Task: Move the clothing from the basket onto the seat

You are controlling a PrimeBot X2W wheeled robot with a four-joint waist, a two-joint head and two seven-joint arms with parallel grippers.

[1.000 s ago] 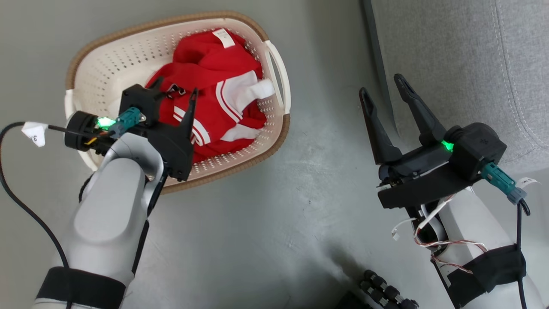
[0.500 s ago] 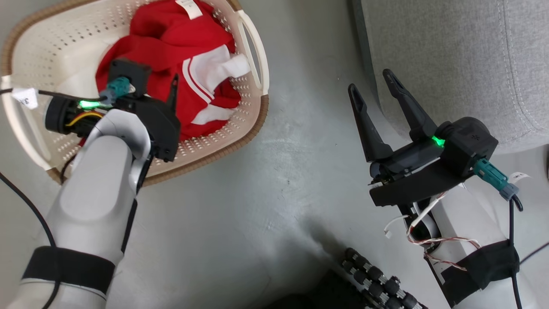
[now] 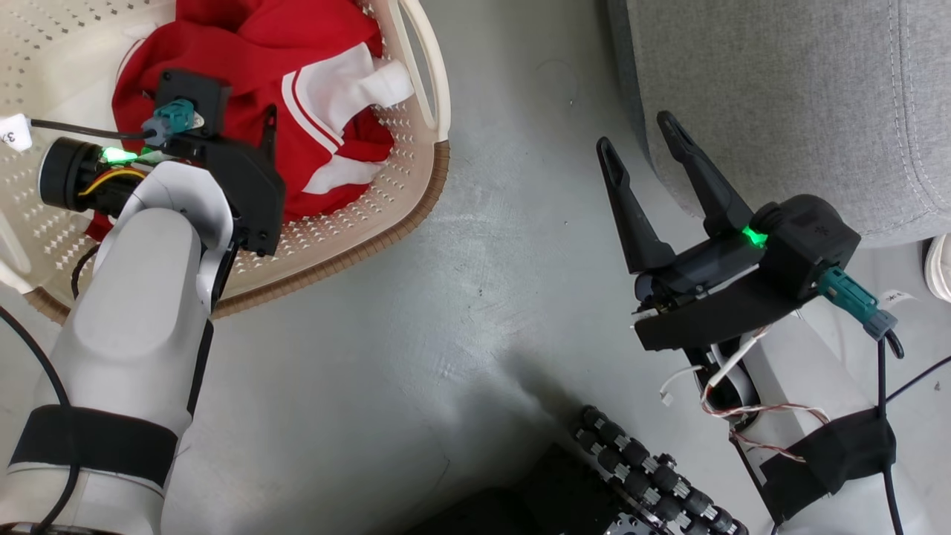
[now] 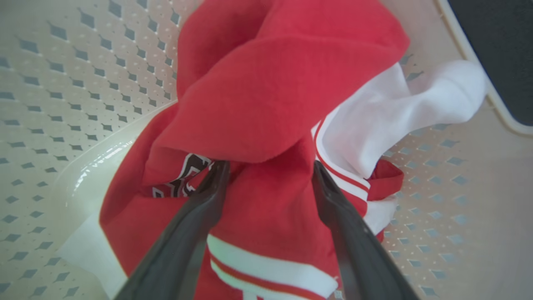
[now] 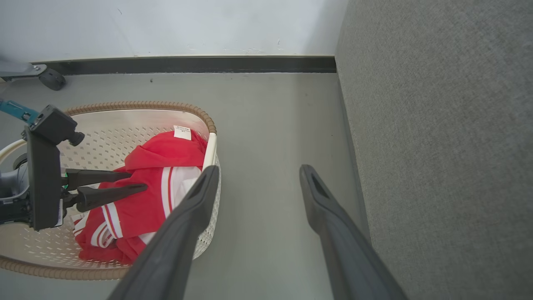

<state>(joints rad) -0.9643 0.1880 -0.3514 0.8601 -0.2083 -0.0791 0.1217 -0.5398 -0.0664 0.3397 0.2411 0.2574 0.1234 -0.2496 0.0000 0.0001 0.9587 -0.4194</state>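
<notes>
The clothing [image 3: 245,44], bright red with white panels and striped trim, lies bunched in the cream basket [image 3: 379,193] at the upper left of the head view. My left gripper [image 3: 238,104] reaches down into the basket, open. In the left wrist view its fingertips press into the clothing [image 4: 266,96] on either side of a red fold, left gripper [image 4: 268,166] not closed. My right gripper [image 3: 635,130] hangs open and empty over the floor, just left of the grey seat [image 3: 780,89]. The right wrist view shows the basket [image 5: 137,105], the clothing [image 5: 137,216], the left gripper [image 5: 137,181] and the seat [image 5: 437,146].
Grey floor lies between basket and seat. My base with black rollers [image 3: 646,475] is at the bottom. A white shoe [image 3: 937,267] shows at the right edge. Beyond the basket run a dark skirting [image 5: 187,64] and a caster wheel [image 5: 52,79].
The head camera has moved, so basket and seat sit differently in the picture. My left gripper has sunk further into the basket onto the red cloth. Both grippers stay open.
</notes>
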